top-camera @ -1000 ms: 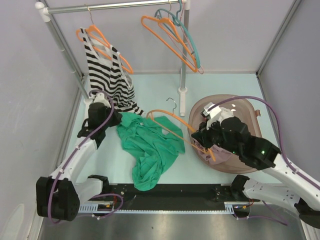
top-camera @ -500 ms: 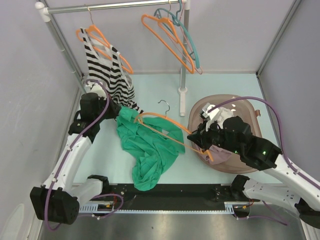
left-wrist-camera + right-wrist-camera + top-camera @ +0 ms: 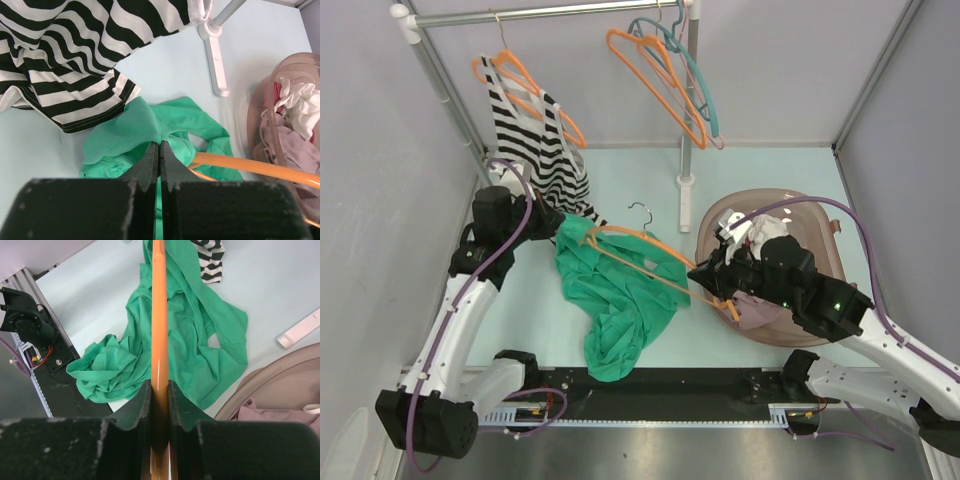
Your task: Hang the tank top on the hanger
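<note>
At the middle of the pale blue-green tabletop (image 3: pixel 535 320), we are working both arms over the plain green sleeveless tank top (image 3: pixel 620 300), which is lying crumpled between them. Our right gripper (image 3: pixel 160 390) is clamping narrowly on the bar of the thin orange triangular hanger (image 3: pixel 159 315), whose far end is meeting the raised fabric. Our left gripper (image 3: pixel 159 150) is pinching fully together on a fold of the green cloth near its top end and holding it up off the table.

To do this step well, we judge, the left should be holding a strap opening taut and wide while the right is sliding the hanger's shoulder through the cloth, not over it.

Room is running short farther out. The hem of the black-and-white striped hanging top (image 3: pixel 60 60) is hanging just beside the green fabric, perhaps touching it. The white rack foot (image 3: pixel 216 60) is standing beyond, and the pinkish translucent laundry tub (image 3: pixel 820 215) is crowding the right arm.
</note>
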{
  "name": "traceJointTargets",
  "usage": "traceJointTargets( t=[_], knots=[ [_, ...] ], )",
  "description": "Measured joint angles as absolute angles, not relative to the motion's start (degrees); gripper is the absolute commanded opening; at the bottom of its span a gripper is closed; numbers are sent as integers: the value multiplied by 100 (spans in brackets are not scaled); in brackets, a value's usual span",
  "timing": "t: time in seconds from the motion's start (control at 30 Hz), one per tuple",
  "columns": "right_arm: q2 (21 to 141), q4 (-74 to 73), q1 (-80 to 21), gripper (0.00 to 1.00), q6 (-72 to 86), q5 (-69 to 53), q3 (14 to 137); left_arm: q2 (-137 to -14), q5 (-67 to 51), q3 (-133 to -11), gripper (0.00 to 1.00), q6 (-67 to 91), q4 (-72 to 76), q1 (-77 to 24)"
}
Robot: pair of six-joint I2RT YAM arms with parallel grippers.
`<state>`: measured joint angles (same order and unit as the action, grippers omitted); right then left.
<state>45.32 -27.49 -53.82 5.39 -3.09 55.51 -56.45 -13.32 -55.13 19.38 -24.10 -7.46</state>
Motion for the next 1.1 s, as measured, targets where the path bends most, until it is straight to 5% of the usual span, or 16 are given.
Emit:
traceJointTargets(
  t=[1.1],
  knots=[
    [4523,-2226,-5468,0,158,-519,5391,-5387,-2001,-6047,0,1457,-3170,-746]
  ],
)
